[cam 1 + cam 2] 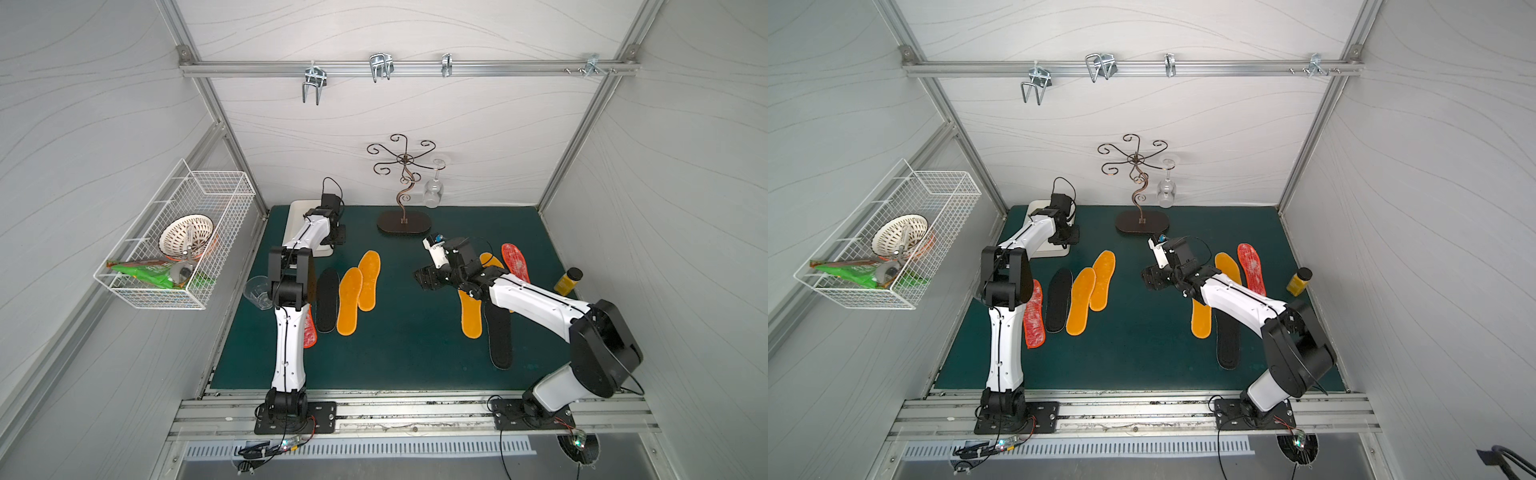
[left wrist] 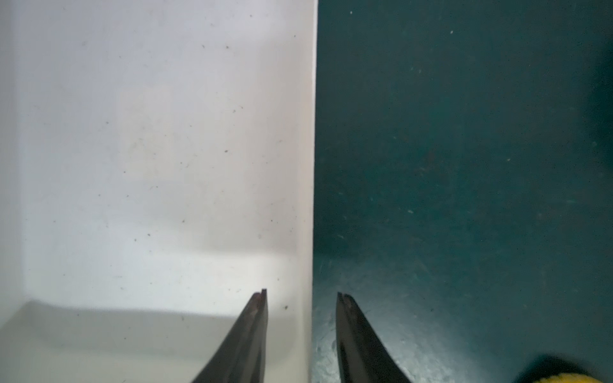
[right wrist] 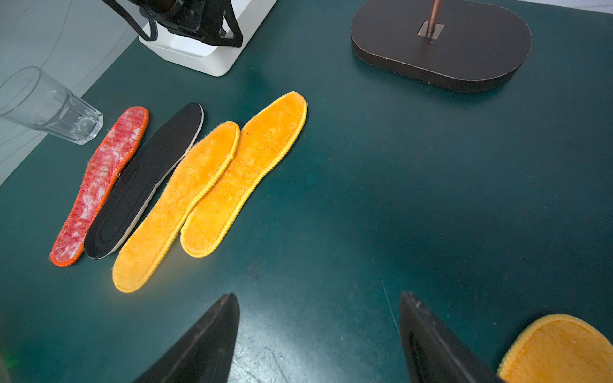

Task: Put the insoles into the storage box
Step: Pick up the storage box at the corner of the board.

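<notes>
Orange insoles (image 3: 175, 205), white box (image 3: 212, 61), teal mat (image 3: 365, 199)

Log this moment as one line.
left tool: open, astride box wall | right tool: open, empty | insoles: eight on mat

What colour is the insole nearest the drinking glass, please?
The insole is red with white speckles, orange-edged; right wrist view.

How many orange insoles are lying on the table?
4. Two orange insoles lie side by side left of centre; two more lie right, partly under the right arm. More could be hidden beneath it.
</notes>
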`<state>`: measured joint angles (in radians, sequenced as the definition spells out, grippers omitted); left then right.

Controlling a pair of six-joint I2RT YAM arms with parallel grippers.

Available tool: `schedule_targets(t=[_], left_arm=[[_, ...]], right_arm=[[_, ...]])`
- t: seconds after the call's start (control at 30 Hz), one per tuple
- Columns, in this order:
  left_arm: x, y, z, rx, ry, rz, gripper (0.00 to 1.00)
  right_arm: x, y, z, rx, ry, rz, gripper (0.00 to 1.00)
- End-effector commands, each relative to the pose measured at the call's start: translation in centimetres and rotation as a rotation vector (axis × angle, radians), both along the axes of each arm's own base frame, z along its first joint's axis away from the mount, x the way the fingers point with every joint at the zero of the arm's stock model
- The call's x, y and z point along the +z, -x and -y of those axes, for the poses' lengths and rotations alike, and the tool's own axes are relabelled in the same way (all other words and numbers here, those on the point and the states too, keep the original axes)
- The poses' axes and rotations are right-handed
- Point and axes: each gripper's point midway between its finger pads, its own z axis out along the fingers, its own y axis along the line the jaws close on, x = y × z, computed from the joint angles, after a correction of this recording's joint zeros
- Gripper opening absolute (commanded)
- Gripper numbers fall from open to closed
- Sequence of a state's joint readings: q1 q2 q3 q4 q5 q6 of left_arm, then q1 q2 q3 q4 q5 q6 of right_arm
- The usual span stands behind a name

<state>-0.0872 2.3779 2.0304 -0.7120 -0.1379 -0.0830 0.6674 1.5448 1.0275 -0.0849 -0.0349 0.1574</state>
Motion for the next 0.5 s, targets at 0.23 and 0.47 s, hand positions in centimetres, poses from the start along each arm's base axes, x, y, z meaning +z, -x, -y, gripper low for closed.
schedule_targets(t=[0.23,0.47], left_arm=[[-0.47,0.63,0.2,0.013,-0.002,-0.049,0.12],[-0.2,0.64,0.33,0.008,-0.028,-0.044,0.0]], right_arm=[[-0.61,-0.17,0.17,-0.007,0.017,-0.001,0.8],[-0.35,-0.24,0.58,-0.025,0.027,0.005,0.81]])
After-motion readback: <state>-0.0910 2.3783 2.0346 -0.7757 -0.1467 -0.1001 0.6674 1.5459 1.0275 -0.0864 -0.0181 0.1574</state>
